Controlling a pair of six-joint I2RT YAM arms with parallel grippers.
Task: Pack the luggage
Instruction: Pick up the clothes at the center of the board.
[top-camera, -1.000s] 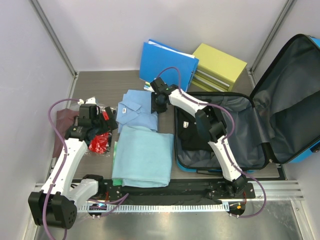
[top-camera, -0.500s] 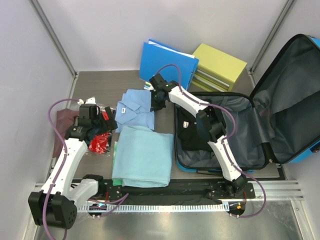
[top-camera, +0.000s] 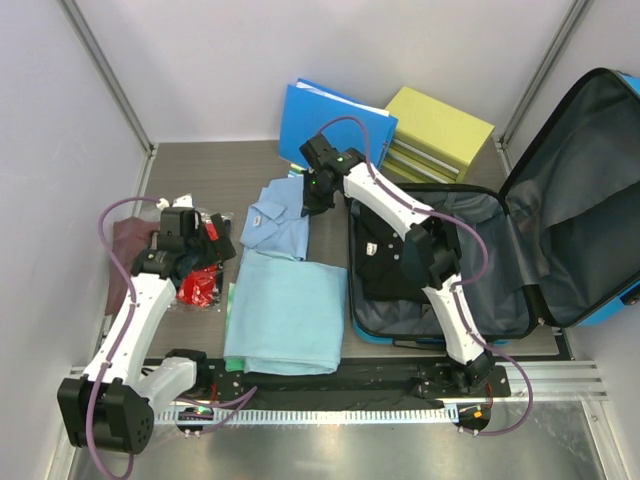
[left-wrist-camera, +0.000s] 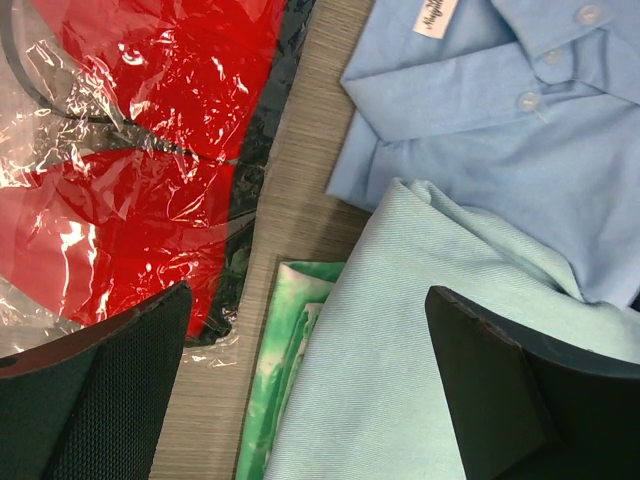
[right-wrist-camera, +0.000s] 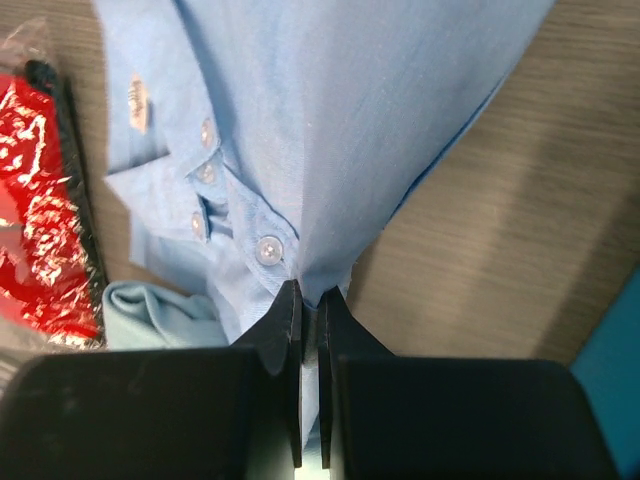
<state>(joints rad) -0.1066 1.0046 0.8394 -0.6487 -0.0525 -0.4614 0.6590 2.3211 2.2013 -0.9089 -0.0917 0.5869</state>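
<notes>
Your right gripper (top-camera: 313, 197) pinches the light-blue button shirt (top-camera: 275, 222) at upper centre, with the open suitcase (top-camera: 505, 245) just to its right. Your left gripper (left-wrist-camera: 305, 350) hangs open.

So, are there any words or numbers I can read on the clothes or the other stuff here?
White neck label inside the collar of the light-blue buttoned shirt: dark curly writing, too blurred to read.
The same label in the right wrist view: too small to read.
Everything else: no words, numbers or signs that can be read in any view.
</notes>
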